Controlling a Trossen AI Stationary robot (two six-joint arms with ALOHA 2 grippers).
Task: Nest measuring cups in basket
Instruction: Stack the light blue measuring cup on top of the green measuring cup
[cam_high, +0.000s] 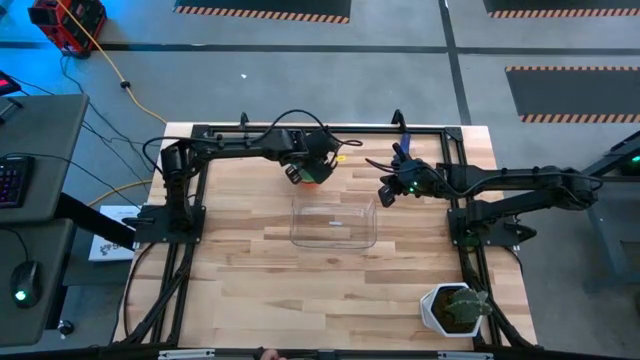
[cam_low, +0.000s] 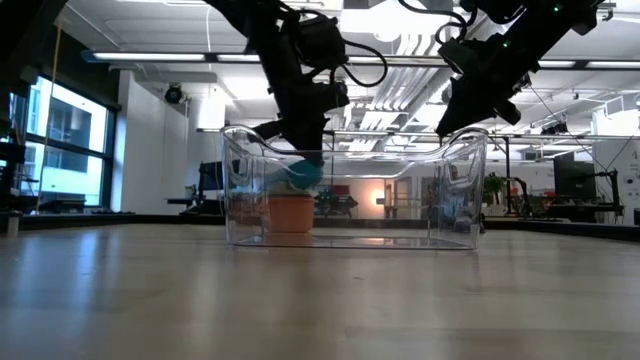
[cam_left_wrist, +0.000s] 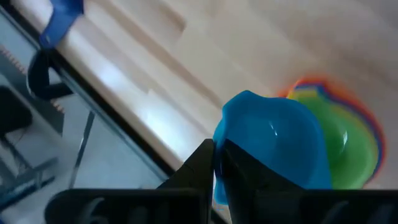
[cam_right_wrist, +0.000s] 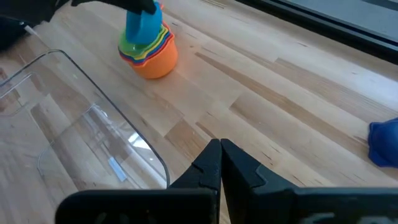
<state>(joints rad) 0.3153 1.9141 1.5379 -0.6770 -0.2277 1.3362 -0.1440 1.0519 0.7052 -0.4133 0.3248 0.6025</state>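
Wooden tabletop fills mid-frame in the high view. Upper centre-left, left gripper (cam_high: 305, 171) pinches a light blue cup (cam_left_wrist: 273, 143) narrowly, over the nested stack (cam_right_wrist: 149, 46), prob. to seat it on top. Stack sits on bare wood just beside the basket (cam_high: 334, 224), not in it. Right of centre, right gripper (cam_high: 388, 190) hangs closed, holding nothing, near basket's far corner. A dark blue clamp handle is cut off at frame edge; lower stack colours hard to separate.

Dark blue clamp handle cut off at edge.
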